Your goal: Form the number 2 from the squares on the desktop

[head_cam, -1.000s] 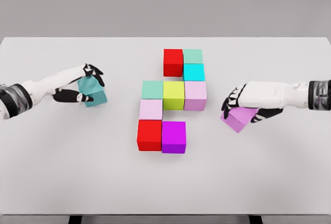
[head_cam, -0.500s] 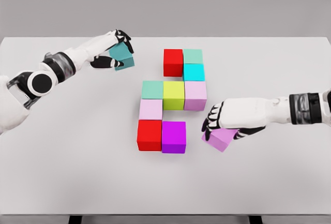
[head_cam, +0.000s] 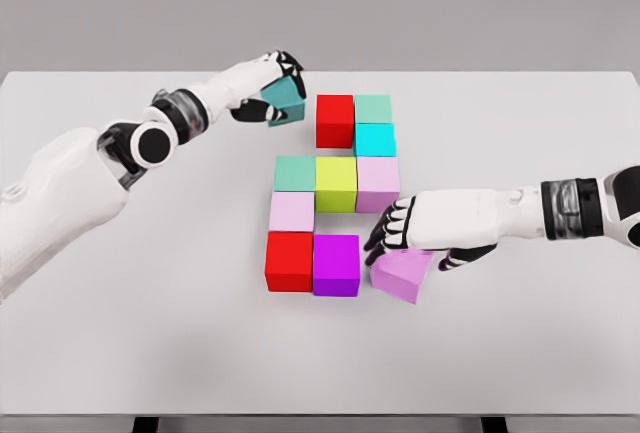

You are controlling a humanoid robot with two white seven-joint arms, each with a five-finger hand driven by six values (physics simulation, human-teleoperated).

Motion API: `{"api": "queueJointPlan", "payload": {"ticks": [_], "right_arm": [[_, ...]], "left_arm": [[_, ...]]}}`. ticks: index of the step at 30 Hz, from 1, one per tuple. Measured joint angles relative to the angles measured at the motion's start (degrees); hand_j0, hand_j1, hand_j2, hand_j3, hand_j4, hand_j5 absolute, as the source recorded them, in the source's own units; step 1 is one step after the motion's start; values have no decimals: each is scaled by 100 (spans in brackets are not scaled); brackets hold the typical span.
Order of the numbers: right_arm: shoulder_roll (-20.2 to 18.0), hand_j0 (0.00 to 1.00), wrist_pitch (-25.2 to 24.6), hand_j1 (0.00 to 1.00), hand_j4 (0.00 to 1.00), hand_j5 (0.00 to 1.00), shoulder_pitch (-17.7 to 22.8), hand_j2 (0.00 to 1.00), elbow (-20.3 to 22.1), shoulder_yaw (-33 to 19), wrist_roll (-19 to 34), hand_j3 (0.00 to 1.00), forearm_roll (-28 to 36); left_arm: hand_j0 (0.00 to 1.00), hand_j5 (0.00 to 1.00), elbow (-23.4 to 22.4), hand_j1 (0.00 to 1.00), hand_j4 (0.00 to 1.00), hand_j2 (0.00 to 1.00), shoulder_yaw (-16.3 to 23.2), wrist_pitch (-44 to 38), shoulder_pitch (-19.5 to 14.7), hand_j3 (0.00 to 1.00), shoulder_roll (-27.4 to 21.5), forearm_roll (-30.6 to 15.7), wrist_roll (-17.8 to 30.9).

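Observation:
Coloured cubes form a partial figure mid-table: a red cube (head_cam: 335,120), a pale green cube (head_cam: 373,108) and a cyan cube (head_cam: 375,139) on top, then a green cube (head_cam: 295,173), a yellow cube (head_cam: 337,183) and a pink cube (head_cam: 378,184), a pale pink cube (head_cam: 291,211), and a red cube (head_cam: 289,260) beside a magenta cube (head_cam: 336,265). My left hand (head_cam: 272,93) is shut on a teal cube (head_cam: 287,101) just left of the top red cube. A tilted pink cube (head_cam: 402,275), right of the magenta one, is gripped by my right hand (head_cam: 405,237).
The white table (head_cam: 150,333) stretches wide on both sides of the figure. Its front edge (head_cam: 320,415) runs along the bottom of the view and a grey wall lies behind it.
My left hand carried the teal cube up and right, from the table's left to beside the top red cube. My right hand brought the pink cube left and down, next to the magenta cube.

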State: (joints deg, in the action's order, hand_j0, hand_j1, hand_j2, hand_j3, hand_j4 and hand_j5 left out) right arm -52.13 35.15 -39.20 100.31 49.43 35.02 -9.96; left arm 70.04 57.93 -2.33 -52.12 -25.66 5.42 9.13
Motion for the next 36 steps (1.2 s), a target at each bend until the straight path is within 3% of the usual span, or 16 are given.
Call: {"api": "queueJointPlan", "payload": {"ticks": [4, 9, 13, 18, 26, 28, 31, 36], "right_arm": [[-51, 100, 2, 100, 100, 100, 61, 100, -105, -274, 0, 100, 31], [-539, 100, -2, 100, 100, 100, 70, 100, -327, -580, 0, 100, 112], [-1094, 100, 1, 100, 100, 100, 273, 100, -543, -549, 0, 100, 118], [-1320, 100, 0, 100, 100, 100, 272, 100, -407, -210, 0, 100, -183], [-1348, 100, -2, 100, 100, 100, 246, 100, -116, 122, 0, 100, -438], [-1342, 100, -2, 100, 100, 100, 229, 100, -90, 178, 0, 100, -456], [-1331, 100, -3, 100, 100, 100, 229, 100, -58, 221, -1, 100, -467], [-1269, 100, -3, 100, 100, 100, 185, 100, -39, 236, 0, 100, -476]], "left_arm": [[47, 47, -49, 47, 47, 47, 129, 0, -18, 47, 60, -6, 0], [67, 67, -182, 67, 67, 67, 171, 3, -62, 67, 77, -2, -2], [81, 81, -204, 81, 81, 81, 177, 0, -70, 81, 79, 12, -4], [94, 94, -197, 94, 94, 94, 184, 9, -79, 94, 74, 25, -5], [100, 100, -199, 100, 100, 100, 181, 216, -123, 100, 51, 22, -5], [100, 100, -200, 100, 100, 100, 180, 240, -272, 100, 3, -5, -6], [100, 100, -248, 100, 100, 100, 230, 246, -703, 100, -457, -99, -7], [100, 100, -510, 100, 100, 100, 569, 474, -791, 100, -957, -107, -17]]}}
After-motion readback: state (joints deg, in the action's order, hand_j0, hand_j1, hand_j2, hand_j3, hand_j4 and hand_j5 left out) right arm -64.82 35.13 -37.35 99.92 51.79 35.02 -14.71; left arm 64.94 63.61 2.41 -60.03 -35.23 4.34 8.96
